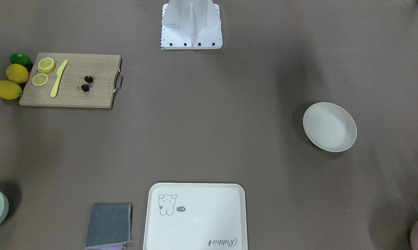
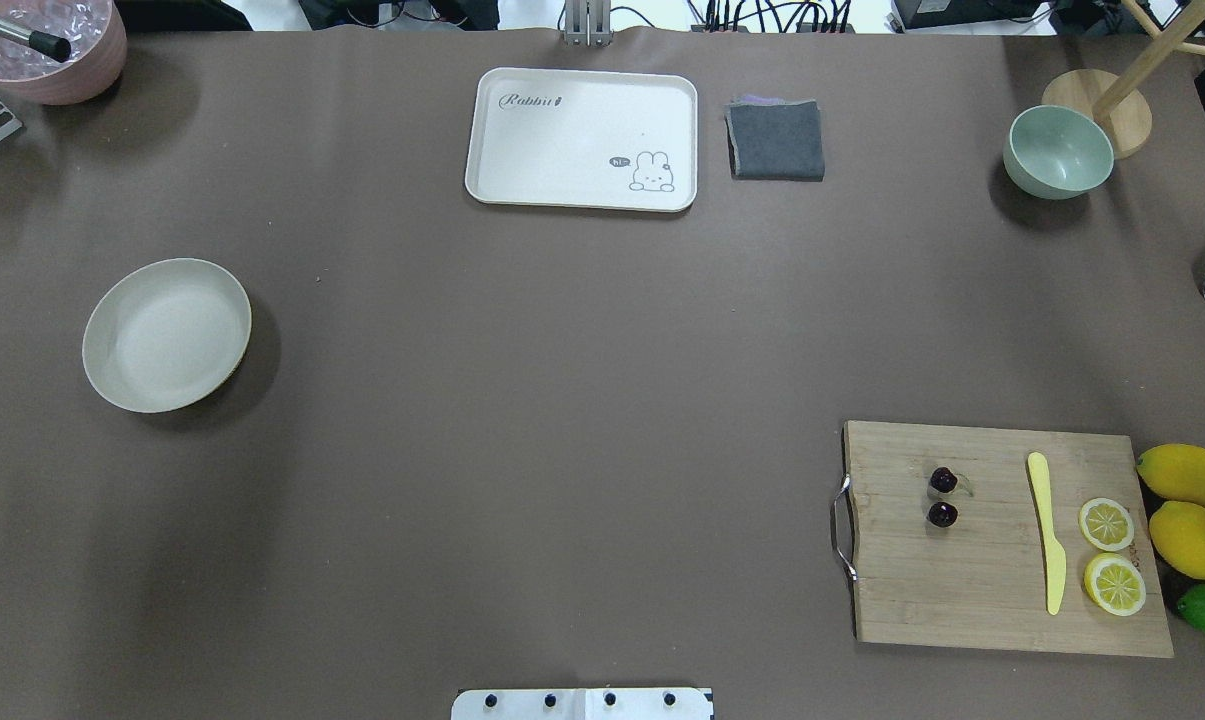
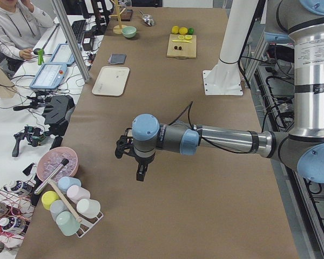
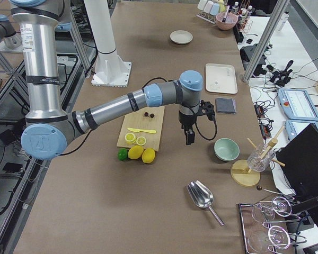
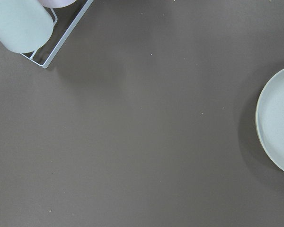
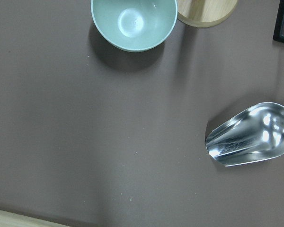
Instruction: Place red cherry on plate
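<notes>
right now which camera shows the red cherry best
The overhead exterior view: the red cherry lies unobstructed on the cutting board, both fruits distinct. Front-facing shows it nearly as well; the side views show only dark specks; neither wrist view shows it.

Table layout: your cutting board (image 2: 962,590) sits on the robot's right, the plate (image 2: 167,335) well apart on its left.
The cherry pair (image 2: 943,497) lies on the board, with the knife (image 2: 1045,530) and lemon slices (image 2: 1106,524) toward its outer end; the tray (image 2: 562,150) and cloth (image 2: 776,140) sit side by side at your edge.
</notes>
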Controlling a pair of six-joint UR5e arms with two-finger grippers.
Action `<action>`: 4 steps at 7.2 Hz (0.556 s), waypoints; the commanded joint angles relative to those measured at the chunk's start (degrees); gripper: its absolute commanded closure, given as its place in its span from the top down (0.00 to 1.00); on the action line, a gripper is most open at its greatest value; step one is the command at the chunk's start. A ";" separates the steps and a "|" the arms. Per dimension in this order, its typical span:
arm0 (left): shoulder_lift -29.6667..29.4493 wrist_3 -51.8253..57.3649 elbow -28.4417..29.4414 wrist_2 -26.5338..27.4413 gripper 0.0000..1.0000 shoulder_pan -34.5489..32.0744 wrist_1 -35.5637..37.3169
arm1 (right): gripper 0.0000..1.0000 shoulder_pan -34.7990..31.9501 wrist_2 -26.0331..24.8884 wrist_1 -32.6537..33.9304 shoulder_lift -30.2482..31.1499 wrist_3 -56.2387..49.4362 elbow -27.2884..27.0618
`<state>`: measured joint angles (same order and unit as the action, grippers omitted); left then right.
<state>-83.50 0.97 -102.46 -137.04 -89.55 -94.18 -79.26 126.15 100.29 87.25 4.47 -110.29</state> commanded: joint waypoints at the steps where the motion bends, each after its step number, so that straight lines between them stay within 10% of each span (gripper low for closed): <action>1: -0.08 -0.09 -0.11 0.11 0.98 0.07 -0.04 | 1.00 0.42 -0.73 0.08 -0.24 0.53 0.24; 4: -0.78 -0.17 -0.28 -0.24 0.98 0.08 0.22 | 1.00 0.42 -1.09 0.17 0.29 0.80 -0.02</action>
<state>-83.92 0.86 -102.56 -137.05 -89.46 -94.10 -78.85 125.02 100.39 87.37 5.21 -110.28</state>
